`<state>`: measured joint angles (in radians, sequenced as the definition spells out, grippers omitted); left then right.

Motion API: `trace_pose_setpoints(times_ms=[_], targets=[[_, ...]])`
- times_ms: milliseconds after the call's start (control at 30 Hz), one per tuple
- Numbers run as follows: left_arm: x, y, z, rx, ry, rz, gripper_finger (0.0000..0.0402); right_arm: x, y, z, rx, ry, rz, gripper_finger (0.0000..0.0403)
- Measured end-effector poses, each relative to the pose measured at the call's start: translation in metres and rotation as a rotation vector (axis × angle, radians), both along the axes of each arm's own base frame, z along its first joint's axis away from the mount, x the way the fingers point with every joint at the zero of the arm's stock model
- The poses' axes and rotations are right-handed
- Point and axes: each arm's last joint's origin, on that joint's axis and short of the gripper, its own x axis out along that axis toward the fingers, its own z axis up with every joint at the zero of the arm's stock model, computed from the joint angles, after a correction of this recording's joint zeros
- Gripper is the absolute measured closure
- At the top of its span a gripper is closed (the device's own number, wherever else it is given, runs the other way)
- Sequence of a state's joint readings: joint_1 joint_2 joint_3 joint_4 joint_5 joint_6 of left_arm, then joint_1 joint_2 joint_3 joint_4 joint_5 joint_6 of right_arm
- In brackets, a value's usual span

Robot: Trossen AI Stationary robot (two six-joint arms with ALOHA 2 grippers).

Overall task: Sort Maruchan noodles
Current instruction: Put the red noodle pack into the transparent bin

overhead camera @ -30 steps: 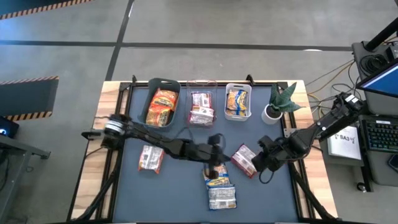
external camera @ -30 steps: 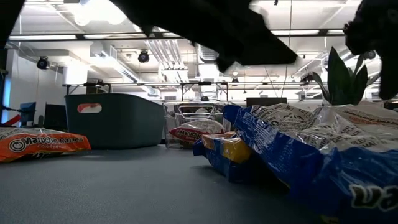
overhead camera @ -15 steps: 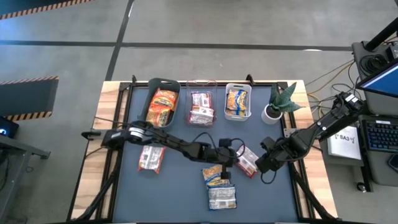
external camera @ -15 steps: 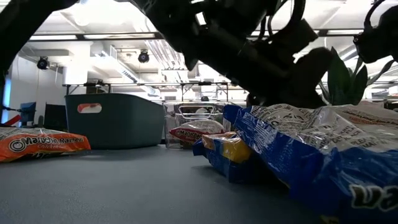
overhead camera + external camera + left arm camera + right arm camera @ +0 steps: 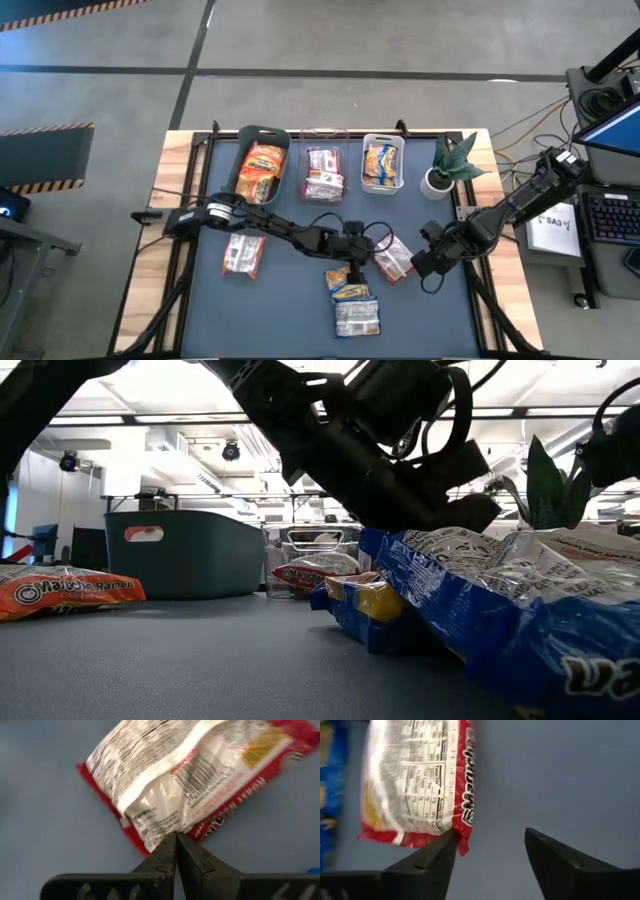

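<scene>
Between my two grippers, mid-table, lies the red-and-white Maruchan packet [image 5: 392,257], print side down on the blue mat [image 5: 290,300]. My left gripper [image 5: 176,840] has its fingers pressed together, tips at the packet's red edge; I cannot tell whether any film is pinched between them. My right gripper [image 5: 490,840] has its fingers apart, one finger [image 5: 432,854] right at the packet's corner and nothing held.

My worry is the handover. If the left tips have only the seam, or nothing, a lift may leave the packet behind or let the glossy film slide free partway to the bins. With both grippers this close to one packet, I also judge a finger clash likely if either moves without the other clearing.

Just beside, the yellow-and-blue packets [image 5: 350,290] lie overlapped, so a dragged packet could shove them.

Farther back, the teal bin [image 5: 262,168], clear bin [image 5: 324,170] and white bin [image 5: 383,163] already hold packets, and an orange packet [image 5: 242,254] waits alone.
</scene>
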<state>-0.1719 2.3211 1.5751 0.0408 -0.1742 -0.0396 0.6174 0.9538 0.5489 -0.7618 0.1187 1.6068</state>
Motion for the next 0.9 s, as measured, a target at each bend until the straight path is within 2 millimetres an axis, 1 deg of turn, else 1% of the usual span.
trace_pose_setpoints(times_ms=[167, 333, 500, 767, 900], targets=[[-0.001, 0.000, -0.001, 0.000, 0.010, 0.003, 0.0401, 0.000, 0.000, -0.001, 0.075, -0.114, -0.001, 0.0130], [-0.001, 0.001, -0.004, 0.001, 0.020, 0.007, 0.0401, -0.003, -0.003, -0.005, 0.097, -0.198, -0.027, 0.0108], [-0.001, 0.000, -0.009, -0.012, 0.029, 0.024, 0.0401, -0.008, -0.008, -0.005, 0.114, -0.233, -0.082, 0.0102], [-0.001, 0.000, -0.010, -0.016, 0.034, 0.022, 0.0401, -0.017, -0.018, -0.001, 0.120, -0.312, -0.182, 0.0101], [-0.001, 0.000, -0.011, -0.016, 0.037, 0.022, 0.0401, -0.018, -0.019, -0.012, 0.136, -0.316, -0.203, 0.0103]])
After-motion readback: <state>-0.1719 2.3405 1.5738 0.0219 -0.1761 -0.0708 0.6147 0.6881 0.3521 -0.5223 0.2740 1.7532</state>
